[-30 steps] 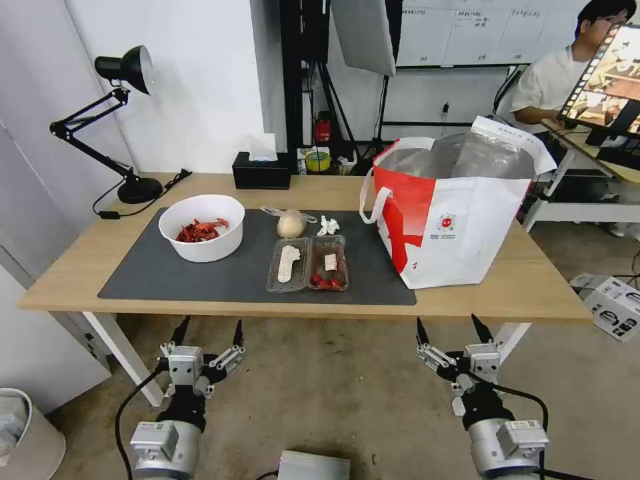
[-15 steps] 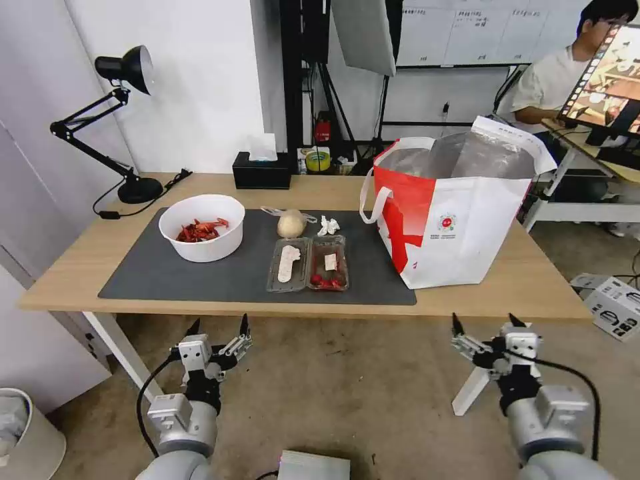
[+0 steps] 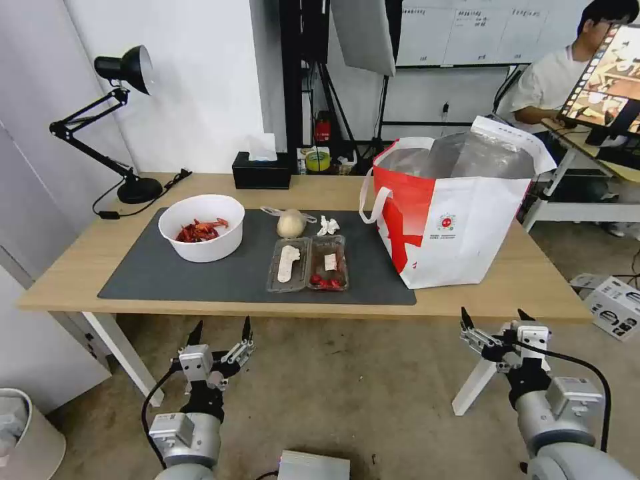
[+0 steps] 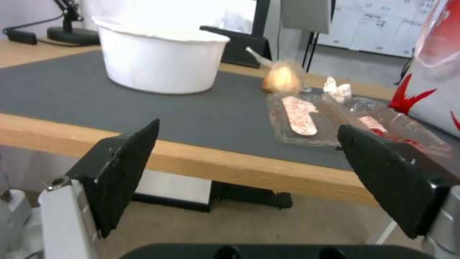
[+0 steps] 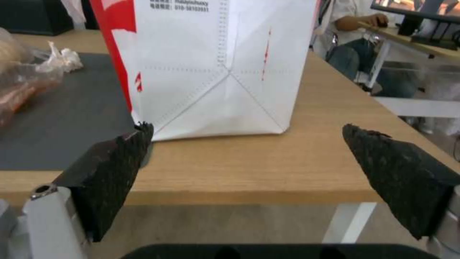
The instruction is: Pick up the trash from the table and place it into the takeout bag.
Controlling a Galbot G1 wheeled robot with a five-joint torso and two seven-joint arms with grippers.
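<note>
Opening step, nothing yet lifted. The left gripper [image 3: 220, 332] and the right gripper [image 3: 495, 319] both hover slightly above and in front of the table's [image 3: 80, 263] near edge, each with fingers spread wide and empty.

All the trash lies on the dark grey mat [image 3: 167, 277]. The white bowl [image 3: 201, 227] of red shells sits toward the mat's left end. The clear hinged tray [image 3: 307, 264] lies open near the mat's front edge, about mid-table. Just behind it rest the beige wrapped lump [image 3: 290, 223] and the crumpled white tissue [image 3: 327, 225], close together. The takeout bag [image 3: 460, 220] stands upright at the mat's right end, its mouth open and foil lining showing.

Judged next move: either arm can reach inward over the front edge; the left wrist view faces the tray and bowl, the right the bag's side wall. Open mat between bowl and tray gives room to come down. The tray's right side lies near the bag's red wall, leaving little space there. The black tissue box [image 3: 261, 172] and desk lamp [image 3: 123, 120] stand along the back edge, well apart from the trash.
</note>
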